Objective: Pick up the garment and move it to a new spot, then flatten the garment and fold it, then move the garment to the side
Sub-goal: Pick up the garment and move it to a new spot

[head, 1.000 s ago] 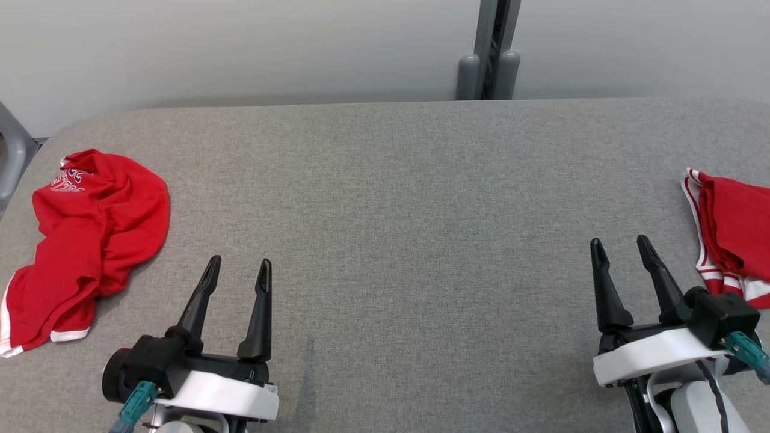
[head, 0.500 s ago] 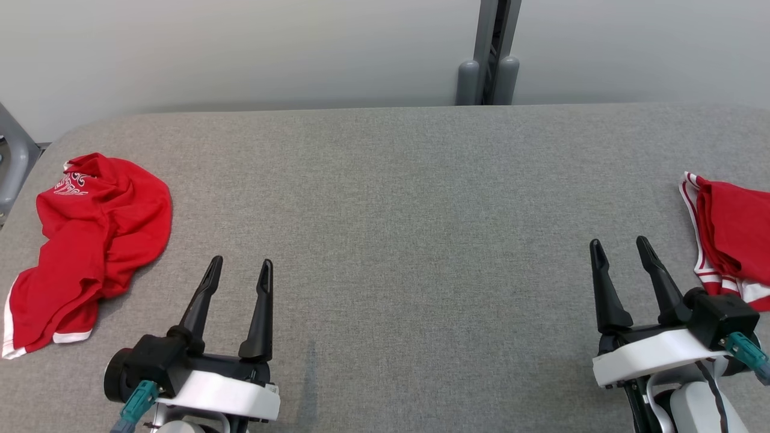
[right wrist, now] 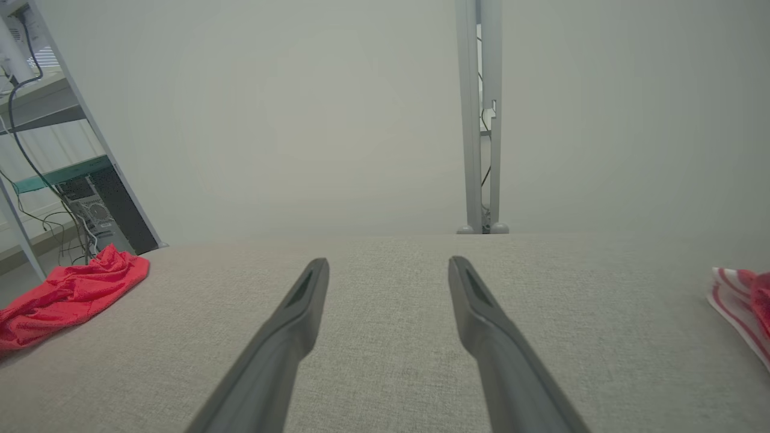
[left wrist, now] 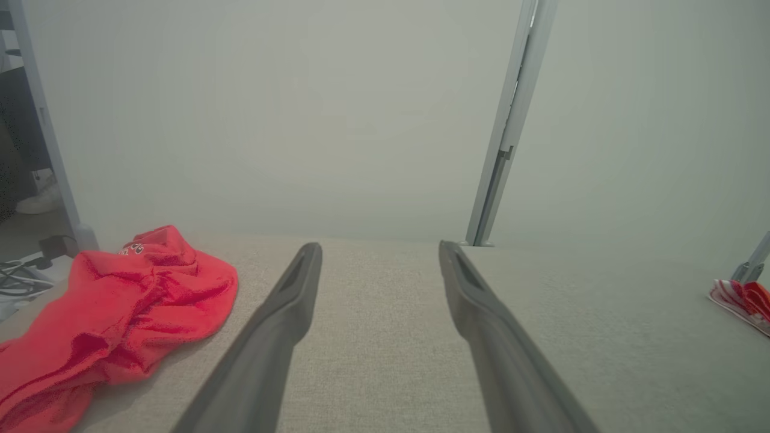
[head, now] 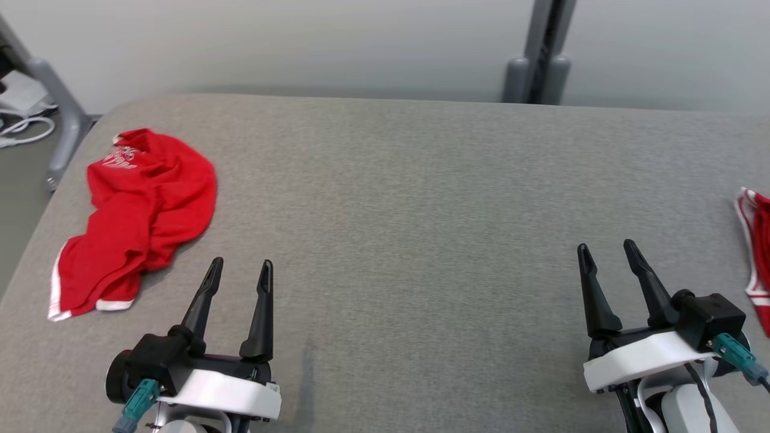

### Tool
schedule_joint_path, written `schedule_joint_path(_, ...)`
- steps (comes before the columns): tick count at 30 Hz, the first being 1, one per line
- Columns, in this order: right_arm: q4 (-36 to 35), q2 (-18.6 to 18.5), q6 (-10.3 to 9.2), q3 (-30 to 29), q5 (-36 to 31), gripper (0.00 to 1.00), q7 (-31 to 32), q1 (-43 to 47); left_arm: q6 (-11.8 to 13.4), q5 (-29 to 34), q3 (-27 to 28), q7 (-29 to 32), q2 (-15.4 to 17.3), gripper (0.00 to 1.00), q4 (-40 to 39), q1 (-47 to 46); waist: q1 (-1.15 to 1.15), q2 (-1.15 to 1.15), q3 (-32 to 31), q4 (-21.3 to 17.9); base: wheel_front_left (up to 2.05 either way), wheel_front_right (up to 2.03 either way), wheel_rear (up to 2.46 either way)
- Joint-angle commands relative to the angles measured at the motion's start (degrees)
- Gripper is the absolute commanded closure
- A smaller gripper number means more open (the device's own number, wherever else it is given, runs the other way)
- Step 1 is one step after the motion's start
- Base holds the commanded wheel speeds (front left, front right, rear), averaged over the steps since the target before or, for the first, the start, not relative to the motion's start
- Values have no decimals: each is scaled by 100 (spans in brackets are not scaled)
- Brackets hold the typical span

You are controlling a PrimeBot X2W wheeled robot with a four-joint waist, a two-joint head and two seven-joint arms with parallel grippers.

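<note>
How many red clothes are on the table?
2. A crumpled red shirt lies at the left of the gray table. A red garment with white stripes lies at its right edge, partly cut off by the picture, so more may hide there.

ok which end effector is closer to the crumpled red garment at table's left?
Left. The left end effector sits just right of the crumpled red garment, apart from it; the right end effector is far across the table, near the striped garment.

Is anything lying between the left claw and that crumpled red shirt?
No. Bare table lies between the left gripper and the crumpled red garment, seen in the head view.
</note>
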Motion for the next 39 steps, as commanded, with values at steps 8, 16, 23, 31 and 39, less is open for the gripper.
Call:
schedule_joint_path(8, -35, -24, -2, 196, -9, 0, 107, 23, 77, -41, 177, -17, 21, 0, 36, -35, 0, 0, 65, 851, 0, 0, 0)
schedule_joint_path(16, 40, -25, -2, 514, 102, 0, 109, 27, 53, 31, 361, -17, 23, 0, 24, 119, 0, 0, -95, 1437, 0, 0, 0)
schedule_joint_path(23, 133, -25, -3, 695, 225, 0, 66, 94, 29, 60, 415, -17, 23, 0, 12, 249, 0, 0, -226, 1860, 0, 0, 0)
schedule_joint_path(31, 253, -28, -3, 988, 274, 0, 98, -75, 102, 38, 549, -17, 21, 0, -124, 347, 0, 0, -195, 2042, 0, 0, 0)
schedule_joint_path(39, 386, -27, -3, 1149, 312, 0, 77, -209, 160, 14, 585, -17, 22, 0, -206, 435, 0, 0, -188, 2056, 0, 0, 0)
